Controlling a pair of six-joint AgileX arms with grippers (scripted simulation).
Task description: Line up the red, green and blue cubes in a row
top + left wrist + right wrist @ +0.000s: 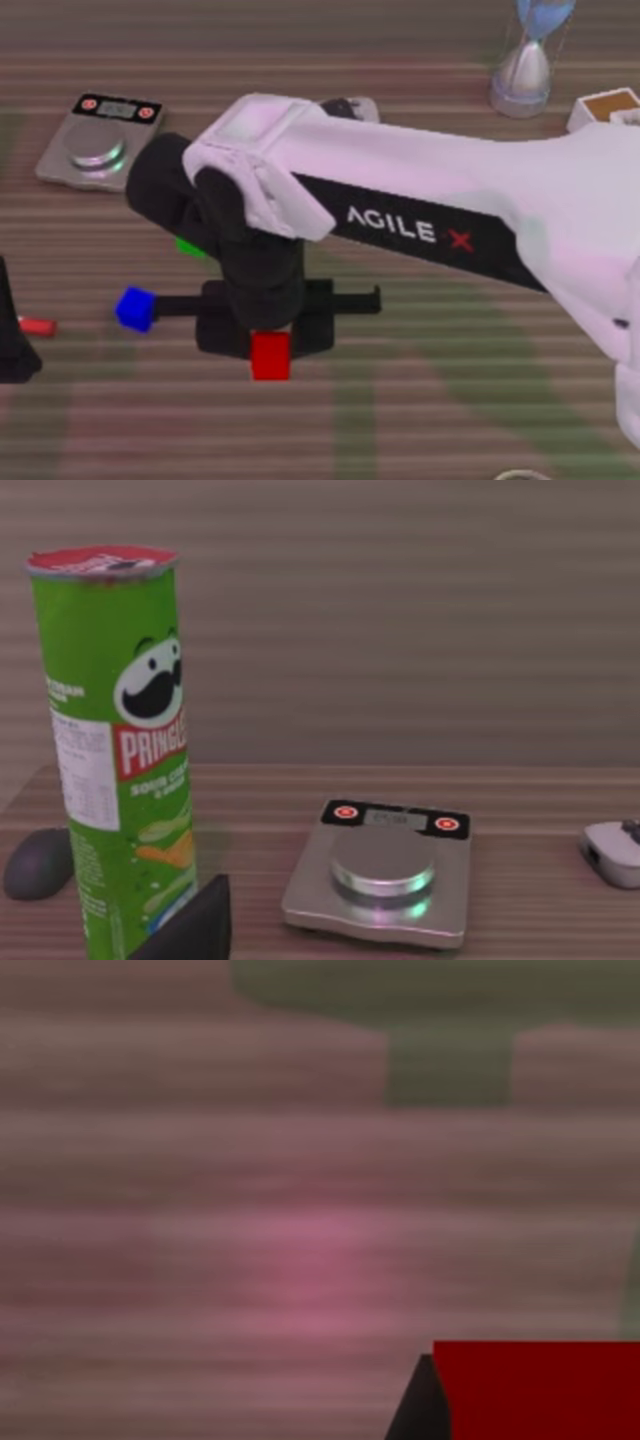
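Observation:
My right arm reaches across the table to its left-centre part. The right gripper (268, 345) points down and is shut on the red cube (270, 358). In the right wrist view the red cube (540, 1390) sits against one dark finger (420, 1410). The blue cube (135, 308) rests on the table to the left of that gripper. Only a corner of the green cube (190, 247) shows from under the right arm's black wrist. My left gripper (10, 345) is parked at the table's left edge, open and holding nothing.
A silver kitchen scale (100, 140) stands at the back left. A red-and-white pen (38, 326) lies beside the left gripper. An hourglass (525, 60) and a small box (610, 108) stand at the back right. The left wrist view shows a green Pringles can (110, 750) and a dark mouse (38, 863).

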